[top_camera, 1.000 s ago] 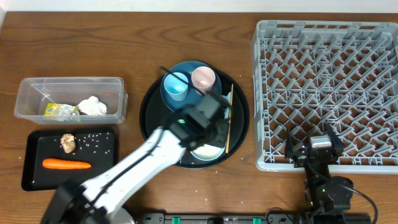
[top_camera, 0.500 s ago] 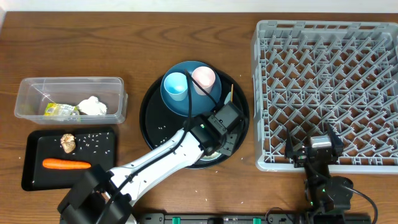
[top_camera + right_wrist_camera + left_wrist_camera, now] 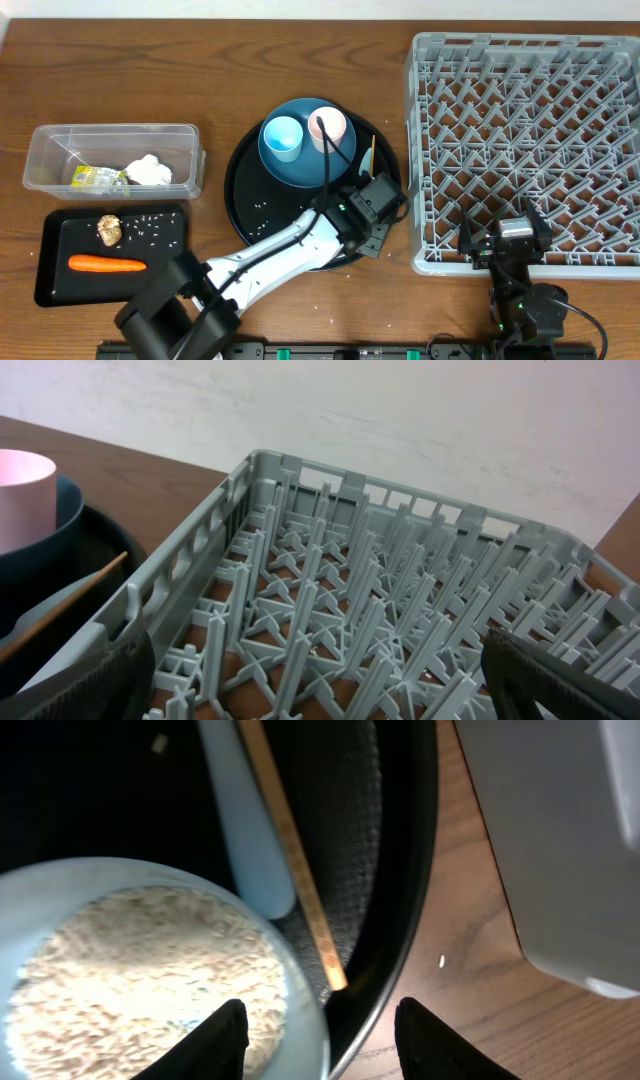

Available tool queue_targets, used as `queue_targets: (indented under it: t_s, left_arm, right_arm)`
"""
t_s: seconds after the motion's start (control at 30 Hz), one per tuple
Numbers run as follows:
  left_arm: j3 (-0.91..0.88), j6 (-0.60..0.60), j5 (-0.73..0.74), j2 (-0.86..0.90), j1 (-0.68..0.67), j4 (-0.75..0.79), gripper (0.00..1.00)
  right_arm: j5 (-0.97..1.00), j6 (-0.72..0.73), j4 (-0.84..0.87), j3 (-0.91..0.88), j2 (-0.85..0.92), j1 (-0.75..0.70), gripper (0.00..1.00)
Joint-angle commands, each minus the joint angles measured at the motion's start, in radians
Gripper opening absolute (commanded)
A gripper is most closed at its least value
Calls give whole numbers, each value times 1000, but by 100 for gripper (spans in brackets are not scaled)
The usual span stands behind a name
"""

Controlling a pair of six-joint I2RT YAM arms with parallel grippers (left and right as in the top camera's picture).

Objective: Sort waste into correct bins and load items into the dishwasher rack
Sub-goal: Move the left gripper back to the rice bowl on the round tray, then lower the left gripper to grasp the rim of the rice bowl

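My left gripper [image 3: 325, 1040] is open, its fingers astride the right rim of the white bowl [image 3: 140, 970], which holds rice. The white spoon [image 3: 245, 840] and the wooden chopstick [image 3: 295, 870] lie just beyond the bowl. In the overhead view the left gripper [image 3: 376, 226] is at the lower right of the round black tray [image 3: 250, 200] and the arm hides the bowl. The blue cup [image 3: 282, 137] and pink cup [image 3: 328, 127] stand on the dark blue plate [image 3: 300, 165]. My right gripper [image 3: 505, 245] is open and empty at the front edge of the grey rack [image 3: 530, 130].
The clear tub [image 3: 60, 150] holds the wrapper [image 3: 98, 178] and tissue [image 3: 148, 170]. The shallow black tray [image 3: 50, 280] holds the carrot [image 3: 107, 265], a food scrap [image 3: 109, 230] and rice grains [image 3: 150, 228]. The rack's corner [image 3: 560, 840] is close beside the round tray's rim [image 3: 410, 870].
My left arm has moved right and toward the front across the round tray, and now covers the bowl. The right arm has not moved.
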Motion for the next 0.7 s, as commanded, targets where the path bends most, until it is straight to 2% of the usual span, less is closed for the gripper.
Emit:
queue_targets:
  t_s: [0.0,0.4,0.5,0.67]
  left_arm:
    - [16,-6,-16,18,-12,0,49]
    - [13,-7,-15,26,-14,-1,49]
    - [2,-49,-16,26,-14,0,48]
    - [-8,-51,-16,26,-14,0,48]
  right_arm:
    - [2,-5,-3,-2,-1,-5,99]
    - [2,-5,-3,-2,-1,-5,99]
    - [2,-5,-3,-2,-1,-5,99]
    - [2,-5,-3,-2,-1,-5,99]
